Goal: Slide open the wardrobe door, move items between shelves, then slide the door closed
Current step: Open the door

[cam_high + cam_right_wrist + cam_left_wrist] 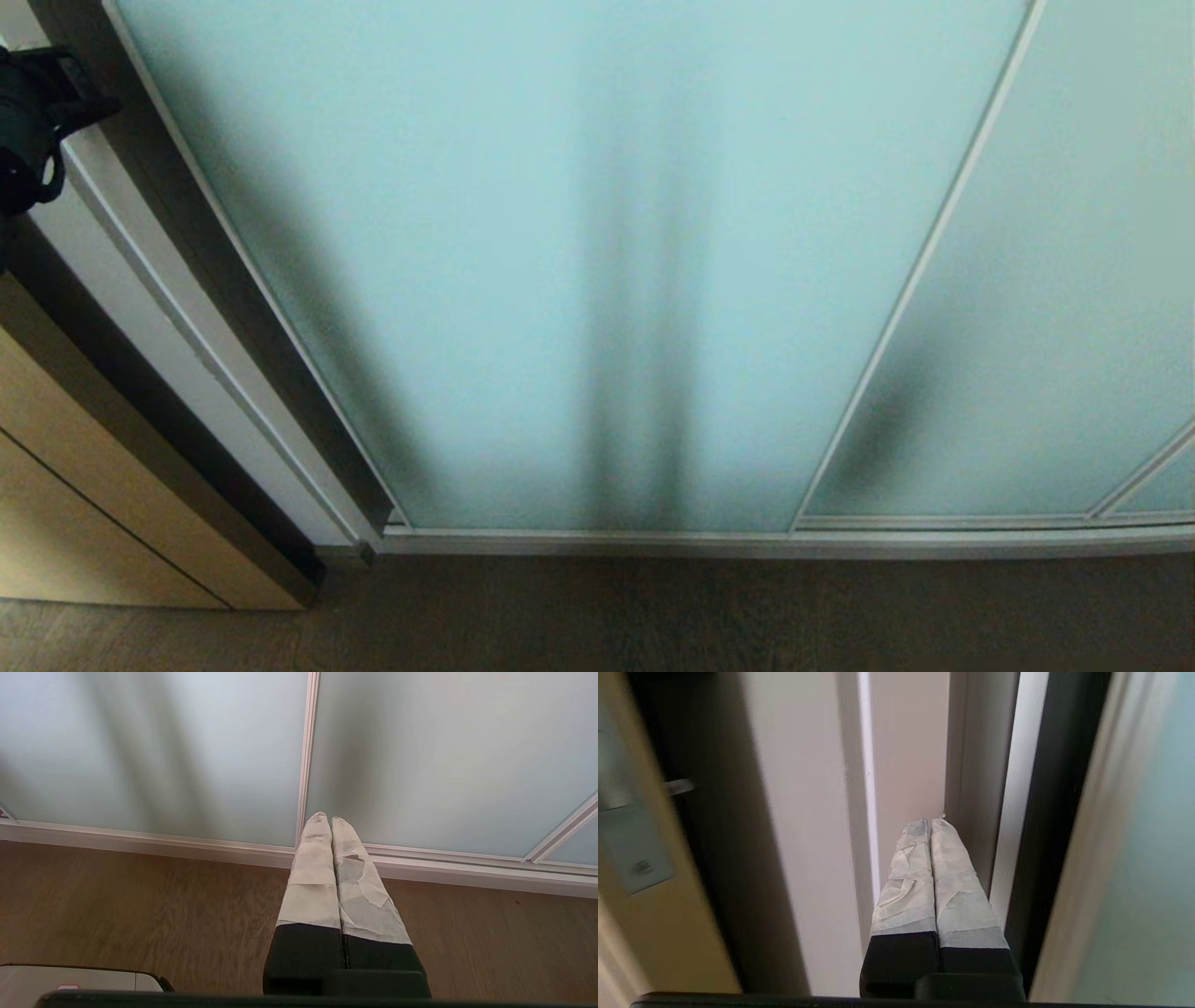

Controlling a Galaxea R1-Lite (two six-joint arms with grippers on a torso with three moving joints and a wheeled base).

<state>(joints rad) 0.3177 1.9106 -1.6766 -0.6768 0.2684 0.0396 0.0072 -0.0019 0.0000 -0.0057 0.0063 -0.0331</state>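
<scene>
The sliding wardrobe door (579, 280), frosted pale aqua glass in a slim silver frame, stands closed and fills the head view. The items and the shelves are hidden behind it. My left arm (28, 131) shows as a dark shape at the upper left edge of the head view. In the left wrist view my left gripper (930, 822) is shut and empty, its taped fingers (957, 882) pointing at the white jamb (906, 765) just beside the door's edge (1148, 858). My right gripper (325, 817) is shut and empty, well above the floor, pointing at the door's bottom rail (187, 842).
A second frosted panel (1055, 327) overlaps the door on the right. A tan wood-grain door (84, 485) with a metal plate (635, 854) stands left of the white jamb (159, 308). Dark wood floor (653, 616) runs along the bottom track. Part of my base (70, 977) shows low.
</scene>
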